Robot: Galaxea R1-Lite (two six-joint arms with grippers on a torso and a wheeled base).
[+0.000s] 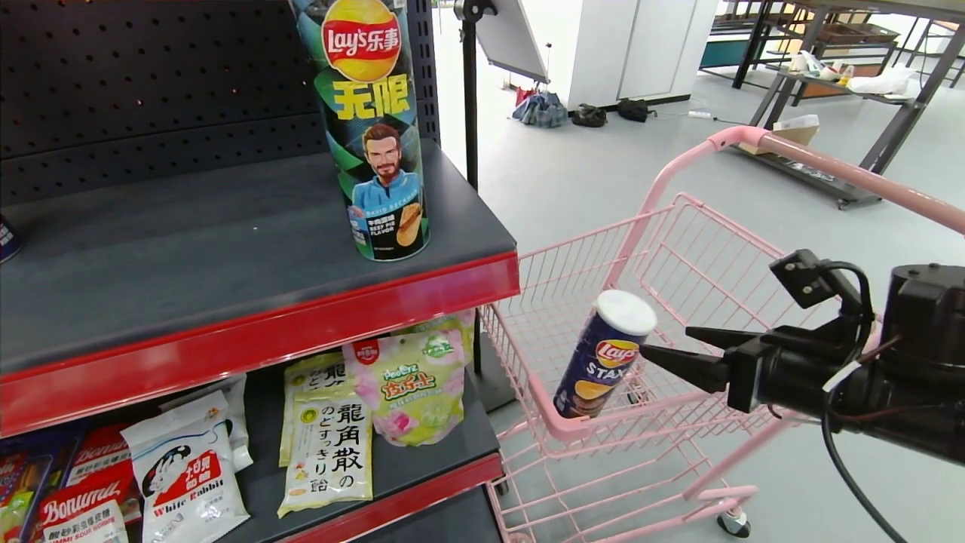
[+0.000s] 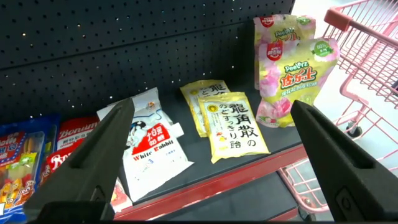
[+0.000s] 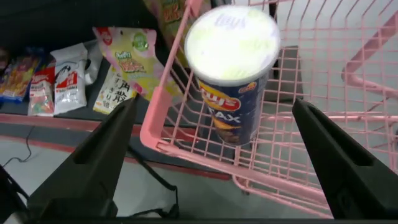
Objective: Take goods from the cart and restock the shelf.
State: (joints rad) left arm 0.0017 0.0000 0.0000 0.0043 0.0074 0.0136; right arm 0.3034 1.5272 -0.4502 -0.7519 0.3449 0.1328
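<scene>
We count two chip cans, one green can (image 1: 373,128) and one blue can (image 1: 603,354), and a single pink cart (image 1: 852,172). Among the flat packs we count two yellow candy bags (image 2: 236,124), two pink-and-green pouches (image 2: 298,81), two white bags (image 1: 188,467) with one overlapping the other, and two red packs (image 1: 87,513). The colourful packs (image 2: 18,155) at the edge are cut off, so we cannot count them.
</scene>
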